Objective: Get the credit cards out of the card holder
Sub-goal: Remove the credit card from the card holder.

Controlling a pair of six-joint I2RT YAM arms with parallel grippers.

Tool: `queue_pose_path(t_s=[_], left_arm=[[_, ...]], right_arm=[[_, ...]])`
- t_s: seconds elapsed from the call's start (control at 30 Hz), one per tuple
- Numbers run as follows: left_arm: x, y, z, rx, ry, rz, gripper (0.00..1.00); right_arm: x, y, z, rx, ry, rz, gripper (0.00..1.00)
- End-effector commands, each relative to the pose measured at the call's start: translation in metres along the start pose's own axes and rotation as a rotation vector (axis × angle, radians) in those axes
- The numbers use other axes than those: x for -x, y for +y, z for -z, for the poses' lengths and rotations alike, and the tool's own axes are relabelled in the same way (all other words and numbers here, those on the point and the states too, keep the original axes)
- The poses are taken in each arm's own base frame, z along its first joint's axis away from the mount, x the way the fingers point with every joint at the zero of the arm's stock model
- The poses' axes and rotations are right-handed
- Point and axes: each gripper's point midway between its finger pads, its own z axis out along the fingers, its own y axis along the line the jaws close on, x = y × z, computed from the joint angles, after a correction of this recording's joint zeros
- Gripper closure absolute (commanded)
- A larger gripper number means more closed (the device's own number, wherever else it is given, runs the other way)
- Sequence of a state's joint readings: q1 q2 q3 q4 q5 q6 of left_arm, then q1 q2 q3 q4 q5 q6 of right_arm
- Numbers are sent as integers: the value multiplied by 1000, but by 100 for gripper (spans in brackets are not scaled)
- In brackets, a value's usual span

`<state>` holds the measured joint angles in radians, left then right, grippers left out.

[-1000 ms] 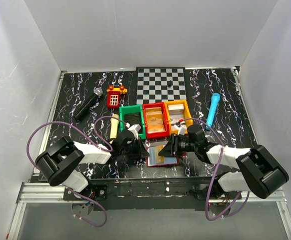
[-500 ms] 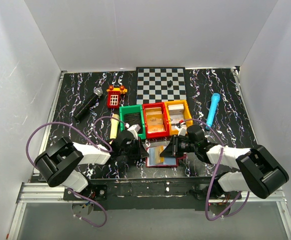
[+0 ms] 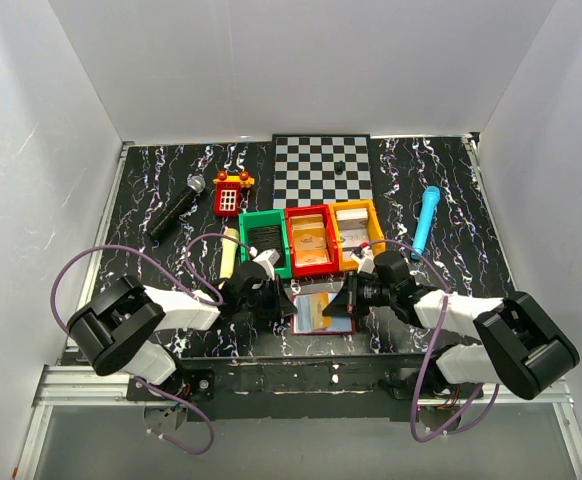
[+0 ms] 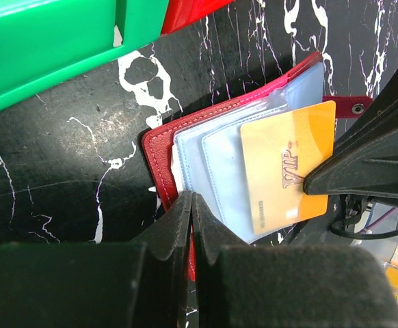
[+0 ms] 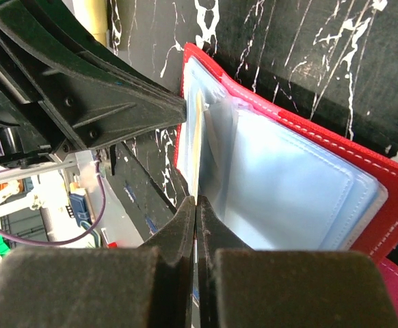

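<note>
Orange card (image 4: pixel 281 171) sits nipped in right pincer (image 5: pixel 196 201); left pincer (image 4: pixel 191 198) clamps card holder (image 4: pixel 159 147).

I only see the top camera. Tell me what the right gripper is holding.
Observer: The right gripper is shut on the thin edge of an orange card.
Operator: Report where that card lies.
Observer: It lies over the pale sleeves of the open card holder. I cannot tell whether its end sits inside one.
Operator: Now give me the left side.
Observer: The left gripper is shut on the card holder's red edge, opposite the right gripper.
</note>
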<state>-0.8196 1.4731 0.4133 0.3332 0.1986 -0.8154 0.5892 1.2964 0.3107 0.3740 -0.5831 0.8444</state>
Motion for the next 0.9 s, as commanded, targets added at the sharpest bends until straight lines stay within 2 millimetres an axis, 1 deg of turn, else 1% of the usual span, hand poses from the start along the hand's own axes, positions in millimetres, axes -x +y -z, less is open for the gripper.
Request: queue_pose_path(t_s=[0.0, 0.4, 0.63, 0.67, 0.7, 0.87], left_arm=[[-30, 50, 11, 187, 74, 11, 100], [-29, 50, 14, 189, 64, 10, 100], [-22, 46, 17, 186, 44, 0, 100], [-21, 43, 17, 178, 41, -1, 99], [-20, 41, 17, 171, 42, -3, 94], [-8, 24, 19, 124, 29, -30, 70]], right_arm=[[6, 7, 6, 10, -14, 42, 99], [9, 2, 13, -19, -32, 39, 99], [9, 0, 21, -37, -43, 44, 99], [9, 0, 22, -39, -47, 47, 99], [9, -1, 23, -44, -50, 45, 99], [12, 2, 31, -55, -73, 66, 99]])
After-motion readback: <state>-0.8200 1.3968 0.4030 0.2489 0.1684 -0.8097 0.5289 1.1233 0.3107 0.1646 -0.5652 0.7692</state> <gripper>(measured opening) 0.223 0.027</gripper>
